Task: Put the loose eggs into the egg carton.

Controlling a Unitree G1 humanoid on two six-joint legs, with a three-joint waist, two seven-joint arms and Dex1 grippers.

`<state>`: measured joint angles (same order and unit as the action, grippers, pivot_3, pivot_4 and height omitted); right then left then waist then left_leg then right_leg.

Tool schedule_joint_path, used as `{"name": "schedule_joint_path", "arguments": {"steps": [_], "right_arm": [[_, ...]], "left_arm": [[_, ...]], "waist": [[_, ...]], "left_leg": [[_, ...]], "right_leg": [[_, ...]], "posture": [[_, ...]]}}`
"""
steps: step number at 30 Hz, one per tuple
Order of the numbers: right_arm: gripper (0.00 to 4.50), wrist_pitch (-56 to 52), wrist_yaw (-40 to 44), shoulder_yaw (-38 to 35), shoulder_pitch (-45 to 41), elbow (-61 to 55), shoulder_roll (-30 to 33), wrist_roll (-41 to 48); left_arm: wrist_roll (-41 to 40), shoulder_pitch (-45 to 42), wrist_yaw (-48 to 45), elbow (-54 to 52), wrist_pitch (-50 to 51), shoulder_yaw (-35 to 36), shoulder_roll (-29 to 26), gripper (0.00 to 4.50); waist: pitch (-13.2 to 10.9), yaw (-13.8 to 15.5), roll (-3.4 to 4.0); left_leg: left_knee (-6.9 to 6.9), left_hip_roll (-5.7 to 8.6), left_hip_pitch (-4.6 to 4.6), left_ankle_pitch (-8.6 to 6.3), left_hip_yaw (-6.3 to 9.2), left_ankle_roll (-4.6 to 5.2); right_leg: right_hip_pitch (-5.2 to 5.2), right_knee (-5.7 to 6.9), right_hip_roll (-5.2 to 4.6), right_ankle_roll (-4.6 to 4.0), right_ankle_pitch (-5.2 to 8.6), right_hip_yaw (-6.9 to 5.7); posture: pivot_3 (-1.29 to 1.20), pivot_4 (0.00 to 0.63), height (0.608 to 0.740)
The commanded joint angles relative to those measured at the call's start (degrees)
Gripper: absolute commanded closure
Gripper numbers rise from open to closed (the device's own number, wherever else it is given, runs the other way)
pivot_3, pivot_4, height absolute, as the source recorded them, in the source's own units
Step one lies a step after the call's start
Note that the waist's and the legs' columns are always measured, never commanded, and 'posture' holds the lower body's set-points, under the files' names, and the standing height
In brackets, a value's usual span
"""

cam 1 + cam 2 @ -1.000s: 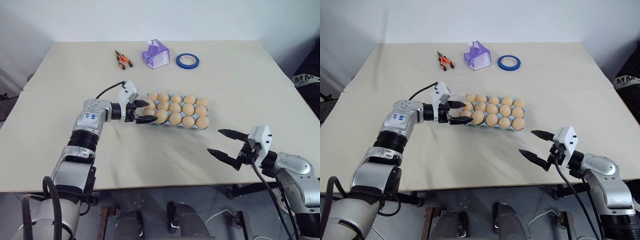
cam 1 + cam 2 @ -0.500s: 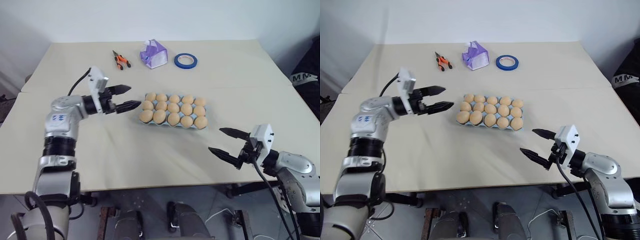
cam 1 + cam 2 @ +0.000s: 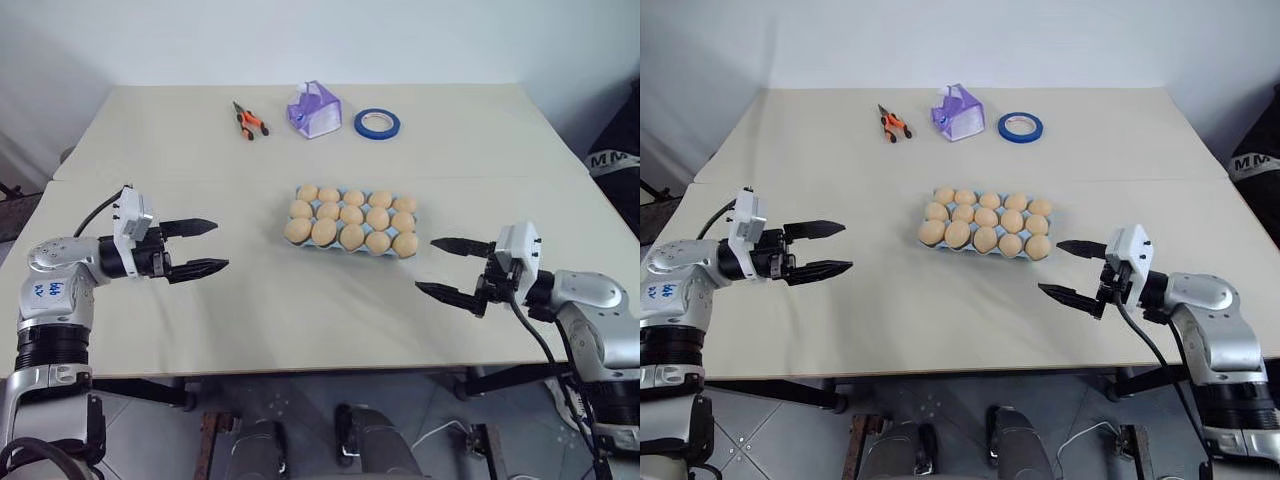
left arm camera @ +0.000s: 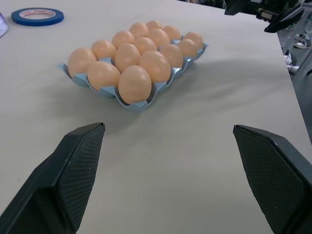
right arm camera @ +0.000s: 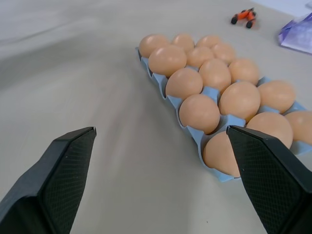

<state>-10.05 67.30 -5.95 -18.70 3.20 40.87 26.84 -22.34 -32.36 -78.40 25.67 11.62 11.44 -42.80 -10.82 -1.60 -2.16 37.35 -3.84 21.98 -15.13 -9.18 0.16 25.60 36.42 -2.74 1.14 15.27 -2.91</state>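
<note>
Both my hands sit over the near part of the beige table [image 3: 300, 310], nothing in either. Left hand [image 3: 205, 247]: black fingers spread wide, pointing in toward the middle, well apart from the carton. Right hand [image 3: 450, 268]: fingers also spread wide, empty, tips near the carton's right end but not touching it.

Between the hands, a bit farther out: the light blue moulded egg carton [image 4: 139, 103] with scalloped edges, flat on the table. All fifteen cups, three rows of five, hold pale orange-tan oval eggs [image 3: 351, 214], sitting upright. No egg lying loose on the table that I can see.

Far side of the table, left to right: small pliers with orange handles [image 3: 246, 120], a purple-and-white box [image 3: 313, 109] with a peaked top, a blue roll of tape [image 3: 377, 123] lying flat. All three well apart from the carton.
</note>
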Motion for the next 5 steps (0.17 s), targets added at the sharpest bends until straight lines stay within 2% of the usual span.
{"name": "schedule_joint_path", "arguments": {"steps": [1,5], "right_arm": [[0.00,1.97,1.56,1.24,-1.36,1.83,-1.20,-0.74],[0.00,3.40,2.38,2.47,-2.58,4.28,-2.55,-1.86]], "left_arm": [[-0.30,1.19,-0.45,-0.20,-1.70,0.32,-0.73,0.01],[1.05,0.76,0.32,2.45,-5.02,-0.40,-0.30,0.01]], "waist": [[0.00,-0.15,0.00],[0.00,-0.11,0.00]], "left_leg": [[-0.03,0.00,-0.01,-0.01,0.01,-0.01],[-0.08,-0.04,-0.01,-0.06,0.04,-0.10]], "right_leg": [[0.00,0.01,0.01,0.00,0.00,0.00],[0.04,0.05,0.06,-0.01,0.00,-0.05]], "posture": [[0.00,0.150,0.740],[0.00,0.150,0.740]]}}
